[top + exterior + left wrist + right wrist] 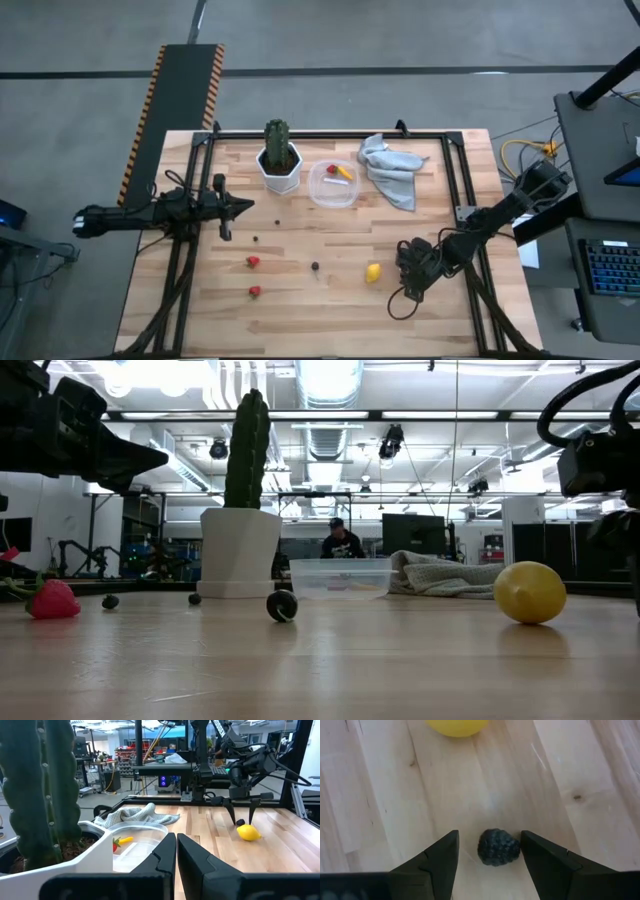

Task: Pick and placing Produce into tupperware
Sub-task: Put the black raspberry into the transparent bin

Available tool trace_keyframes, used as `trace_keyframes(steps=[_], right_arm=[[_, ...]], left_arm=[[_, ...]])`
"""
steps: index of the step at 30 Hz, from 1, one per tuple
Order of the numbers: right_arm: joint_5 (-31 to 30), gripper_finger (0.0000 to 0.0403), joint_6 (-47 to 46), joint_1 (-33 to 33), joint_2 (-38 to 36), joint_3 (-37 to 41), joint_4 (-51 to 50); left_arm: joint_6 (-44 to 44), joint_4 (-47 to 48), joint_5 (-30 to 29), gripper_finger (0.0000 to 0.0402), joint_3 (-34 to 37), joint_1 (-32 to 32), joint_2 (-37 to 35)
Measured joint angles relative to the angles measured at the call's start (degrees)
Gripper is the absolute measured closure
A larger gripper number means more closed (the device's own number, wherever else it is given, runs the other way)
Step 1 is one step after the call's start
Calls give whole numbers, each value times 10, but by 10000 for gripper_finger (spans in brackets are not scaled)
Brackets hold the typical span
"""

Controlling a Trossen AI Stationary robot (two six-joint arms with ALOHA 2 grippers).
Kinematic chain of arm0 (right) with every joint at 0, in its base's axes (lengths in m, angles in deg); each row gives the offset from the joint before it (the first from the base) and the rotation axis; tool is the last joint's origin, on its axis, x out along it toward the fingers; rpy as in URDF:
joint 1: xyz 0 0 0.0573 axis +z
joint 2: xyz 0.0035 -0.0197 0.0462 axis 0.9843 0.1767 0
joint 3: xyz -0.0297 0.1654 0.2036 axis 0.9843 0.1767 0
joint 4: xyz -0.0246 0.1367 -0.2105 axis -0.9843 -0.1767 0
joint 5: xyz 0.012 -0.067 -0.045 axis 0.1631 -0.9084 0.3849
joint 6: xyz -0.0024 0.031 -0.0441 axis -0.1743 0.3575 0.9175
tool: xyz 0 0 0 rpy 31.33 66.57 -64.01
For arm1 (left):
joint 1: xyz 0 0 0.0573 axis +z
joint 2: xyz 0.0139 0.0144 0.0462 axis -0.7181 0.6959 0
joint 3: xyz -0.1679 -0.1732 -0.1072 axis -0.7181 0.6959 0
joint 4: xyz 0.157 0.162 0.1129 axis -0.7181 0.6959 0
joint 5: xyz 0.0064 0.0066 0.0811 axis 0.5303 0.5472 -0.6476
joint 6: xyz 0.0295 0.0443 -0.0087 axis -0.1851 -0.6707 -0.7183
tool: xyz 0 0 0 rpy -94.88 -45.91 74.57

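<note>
Produce lies scattered over the wooden table [300, 310], with the tupperware [333, 185] near the far edge, between the white cactus pot [279, 172] and a crumpled grey cloth [392, 170]. A red piece and a yellow-orange stick [344, 172] already sit inside the container.

The right claw [406, 268] hangs low over the table's right side, fingers pointing down and spread wide, gripping nothing. The yellow lemon [373, 272] rests just beside it, toward the table's middle.

The left claw [248, 207] hovers on the left side, level with the container, its fingers pressed together and empty. It is well apart from the lemon, so the right arm is plainly the nearer one for that corner.

Two red berries [253, 262] and three dark berries [315, 267] lie loose in the table's centre and left.

Smallest, and the piece that matters now: a dark round berry [498, 847] sits between the right claw's open fingers, seemingly touching neither, the lemon just beyond it. Being round, it sets no grip direction; a straight descent and squeeze looks sufficient.
</note>
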Motion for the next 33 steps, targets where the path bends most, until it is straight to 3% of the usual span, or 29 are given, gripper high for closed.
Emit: trace_keyframes(steps=[20,33], right_arm=[[6,197,14,6,-14,-5,-24],[7,257,18,6,-14,-4,-32]], left_arm=[[0,0,0,402,0,0,1],[0,0,0,402,0,0,1]])
